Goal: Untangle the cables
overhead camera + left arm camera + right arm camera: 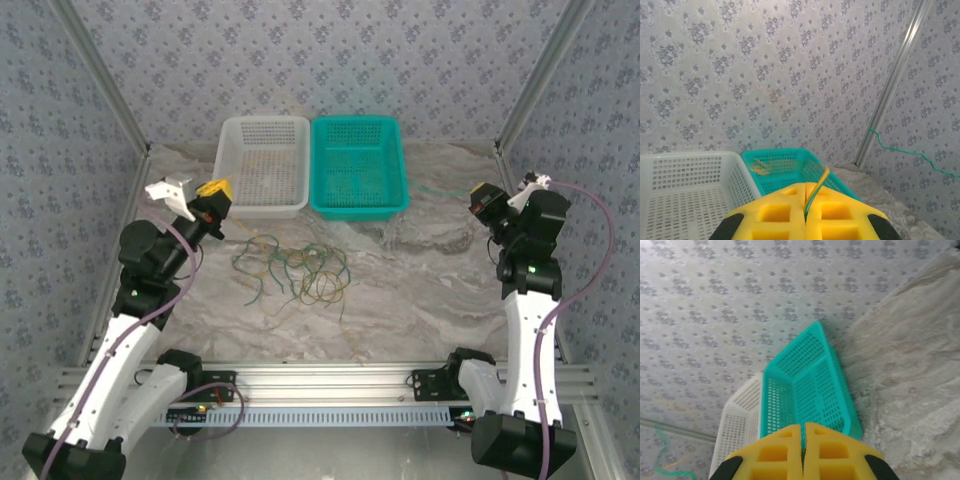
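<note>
Lying mostly tangled in the middle of the counter (440, 290), the cables (295, 270) await separating; left fingers (775, 216) are closed on a strand (815, 187), right fingers (774, 452) closed, seemingly on a green one.

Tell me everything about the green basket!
The green basket is a teal plastic box shape, open on top, with a smooth rim and lots of tiny holes in its walls and floor. It stands upright at the far side of the marbled table, close to the back wall, right beside the white basket, their rims about touching.
</note>
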Controlling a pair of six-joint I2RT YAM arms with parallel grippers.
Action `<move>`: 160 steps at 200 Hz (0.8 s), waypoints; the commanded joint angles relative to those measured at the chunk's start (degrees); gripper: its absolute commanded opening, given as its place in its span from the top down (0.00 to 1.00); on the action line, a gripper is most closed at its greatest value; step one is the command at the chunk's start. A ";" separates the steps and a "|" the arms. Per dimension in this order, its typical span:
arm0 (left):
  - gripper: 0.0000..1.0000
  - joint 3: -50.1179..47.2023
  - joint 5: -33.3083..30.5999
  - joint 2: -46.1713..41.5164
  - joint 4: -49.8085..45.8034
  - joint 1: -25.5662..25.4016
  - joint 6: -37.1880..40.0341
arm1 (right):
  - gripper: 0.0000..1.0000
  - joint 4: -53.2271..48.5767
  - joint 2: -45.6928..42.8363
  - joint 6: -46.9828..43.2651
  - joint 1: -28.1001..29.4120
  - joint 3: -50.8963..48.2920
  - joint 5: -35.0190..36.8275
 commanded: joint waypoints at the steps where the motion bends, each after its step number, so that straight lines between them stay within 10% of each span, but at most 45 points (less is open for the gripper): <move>1: 1.00 1.68 -3.63 -3.64 -3.67 1.08 0.82 | 1.00 -5.17 -1.60 -3.47 -3.87 5.12 5.53; 56: 1.00 1.23 7.05 -1.83 0.84 0.08 -4.16 | 1.00 1.45 1.87 0.05 -1.52 5.19 2.13; 160: 1.00 24.69 14.35 16.06 8.02 -18.05 -1.08 | 1.00 0.46 27.29 -6.82 22.12 20.50 24.74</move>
